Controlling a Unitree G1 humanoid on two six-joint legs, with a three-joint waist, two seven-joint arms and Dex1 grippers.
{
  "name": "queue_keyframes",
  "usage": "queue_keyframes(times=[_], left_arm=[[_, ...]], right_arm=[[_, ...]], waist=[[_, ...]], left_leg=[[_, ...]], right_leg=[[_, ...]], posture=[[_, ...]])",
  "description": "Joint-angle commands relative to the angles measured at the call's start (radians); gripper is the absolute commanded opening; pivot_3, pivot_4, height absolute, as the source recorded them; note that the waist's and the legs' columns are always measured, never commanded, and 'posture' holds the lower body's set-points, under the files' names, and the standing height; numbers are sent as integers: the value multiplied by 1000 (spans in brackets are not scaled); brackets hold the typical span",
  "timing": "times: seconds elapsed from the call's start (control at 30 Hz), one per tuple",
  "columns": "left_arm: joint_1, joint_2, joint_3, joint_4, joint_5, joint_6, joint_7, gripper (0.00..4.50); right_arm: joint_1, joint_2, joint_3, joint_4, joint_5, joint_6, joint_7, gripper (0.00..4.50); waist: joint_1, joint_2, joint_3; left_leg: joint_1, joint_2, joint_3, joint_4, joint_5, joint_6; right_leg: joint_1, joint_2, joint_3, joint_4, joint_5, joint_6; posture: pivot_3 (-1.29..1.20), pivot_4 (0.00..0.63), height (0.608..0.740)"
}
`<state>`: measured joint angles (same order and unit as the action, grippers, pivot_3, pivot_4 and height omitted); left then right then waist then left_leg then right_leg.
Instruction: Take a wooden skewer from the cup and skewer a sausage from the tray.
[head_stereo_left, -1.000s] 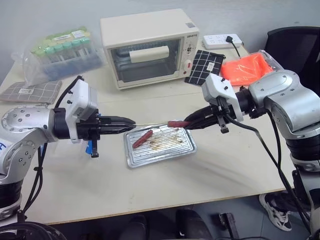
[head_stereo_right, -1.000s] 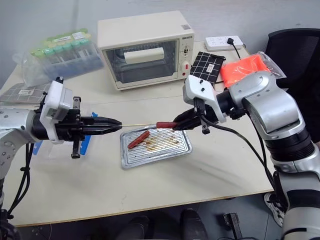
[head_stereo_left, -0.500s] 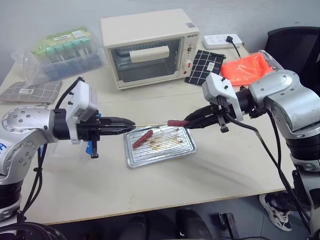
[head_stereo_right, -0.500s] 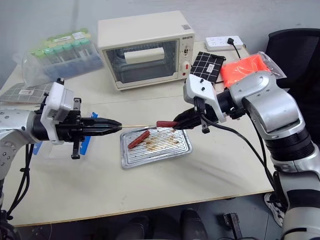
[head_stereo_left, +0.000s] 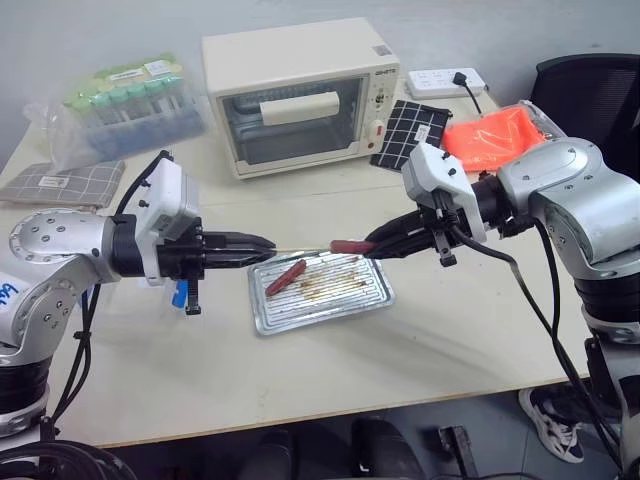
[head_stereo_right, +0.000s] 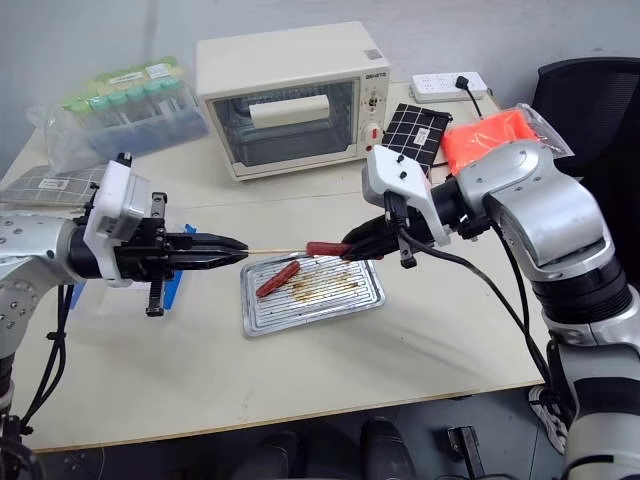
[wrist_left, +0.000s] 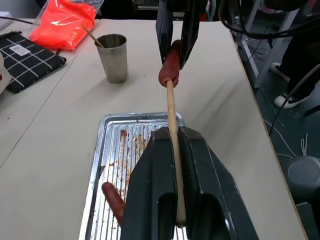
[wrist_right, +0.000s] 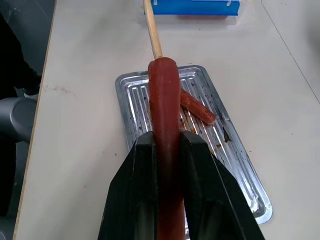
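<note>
Above the tray (head_stereo_left: 330, 300), left fingers (wrist_left: 187, 165) clamp the skewer (wrist_left: 171, 117), its tip meeting the sausage (wrist_right: 165, 110) clamped in the right fingers (wrist_right: 197, 170).

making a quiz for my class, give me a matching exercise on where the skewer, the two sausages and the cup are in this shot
Things
1. wooden skewer
2. sausage, the long bright one
3. shorter sausage
4. cup

Places
A. lying on the tray
B. standing on the table beside the tray, a spare stick in it
C. clamped in the left gripper, tip at the long sausage's end
D. held above the tray in the right gripper

Pairs: 1-C, 2-D, 3-A, 4-B
</note>
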<state>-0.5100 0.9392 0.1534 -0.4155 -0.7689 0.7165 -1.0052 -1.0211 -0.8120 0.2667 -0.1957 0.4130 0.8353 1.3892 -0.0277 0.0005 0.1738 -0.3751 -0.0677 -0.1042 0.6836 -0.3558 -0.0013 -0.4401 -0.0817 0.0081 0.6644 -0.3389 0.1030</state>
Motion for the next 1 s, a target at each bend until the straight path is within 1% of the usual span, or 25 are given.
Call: queue_keyframes(times=[0.03, 0.3, 0.47, 0.53, 0.57, 0.63, 0.67, 0.7, 0.8, 0.9, 1.0], left_arm=[[-30, -3, -21, -4, 9, -15, -18, 0], [-101, -50, -97, 24, 42, -34, -43, 0], [-82, -44, -80, 36, 61, -44, -48, 0], [-63, -35, -67, 36, 69, -51, -48, 0], [-51, -29, -60, 35, 76, -56, -47, 0], [-15, -18, -30, 24, 80, -56, -36, 0], [9, -15, -6, 12, 79, -52, -23, 0], [57, -11, 46, -19, 71, -34, 10, 0], [202, -11, 199, -119, 53, 8, 96, 0], [293, -31, 310, -186, 24, 49, 171, 0], [442, -123, 522, -281, 13, 118, 323, 0]], right_arm=[[-39, 14, -35, -60, 49, -24, 19, 576], [-70, 41, -30, -90, 79, -27, 42, 576], [-60, 22, -35, -87, 76, -30, 53, 576], [-58, 13, -38, -83, 82, -14, 55, 1027], [-56, 9, -40, -81, 84, -10, 57, 1164], [-51, -1, -41, -74, 77, -26, 54, 1658], [-48, -4, -41, -68, 69, -41, 50, 1926], [-55, -3, -46, -44, 57, -61, 41, 2136], [-84, 10, -56, 14, 42, -88, 19, 2136], [-94, 15, -59, 30, 45, -98, 16, 2136], [-98, 37, -81, 48, 67, -90, 1, 2136]], waist=[[0, 0, 0], [0, 0, 0], [0, 0, 0], [-1, 0, 0], [-1, 0, 0], [-2, 0, 0], [-3, 0, 0], [-4, 0, 0], [-4, 0, 0], [-1, 0, 0], [1, 0, 0]], left_leg=[[0, 0, 0, 0, 0, 0], [0, 0, 0, 0, 0, 0], [0, 0, 0, 1, 0, 0], [0, 0, 0, 0, 0, 0], [0, 0, 0, 1, 0, 0], [0, 0, 0, 0, 0, 0], [0, 0, 0, 0, 0, 0], [0, 0, 0, 0, 0, 0], [0, 0, 0, 0, 0, 0], [0, 0, 0, 0, 0, 0], [0, 0, 0, 0, -1, 0]], right_leg=[[0, 0, 0, 0, 0, 0], [0, 0, 0, 0, 0, 0], [0, 0, 0, 4, 0, 0], [0, 0, 0, 4, 0, 0], [-1, 0, 0, 4, 0, 0], [-2, 0, 0, 4, 0, 0], [-2, 0, -1, 5, 0, 0], [-2, 0, -1, 5, 0, 0], [-4, 0, 0, 5, 0, 0], [-5, 0, 0, 4, 0, -1], [-4, -1, 0, 0, 0, -1]], posture=[[0, 150, 740], [0, 150, 740], [0, 150, 740], [0, 150, 740], [0, 150, 740], [0, 150, 740], [0, 150, 740], [0, 150, 740], [0, 150, 740], [0, 150, 740], [0, 150, 740]])
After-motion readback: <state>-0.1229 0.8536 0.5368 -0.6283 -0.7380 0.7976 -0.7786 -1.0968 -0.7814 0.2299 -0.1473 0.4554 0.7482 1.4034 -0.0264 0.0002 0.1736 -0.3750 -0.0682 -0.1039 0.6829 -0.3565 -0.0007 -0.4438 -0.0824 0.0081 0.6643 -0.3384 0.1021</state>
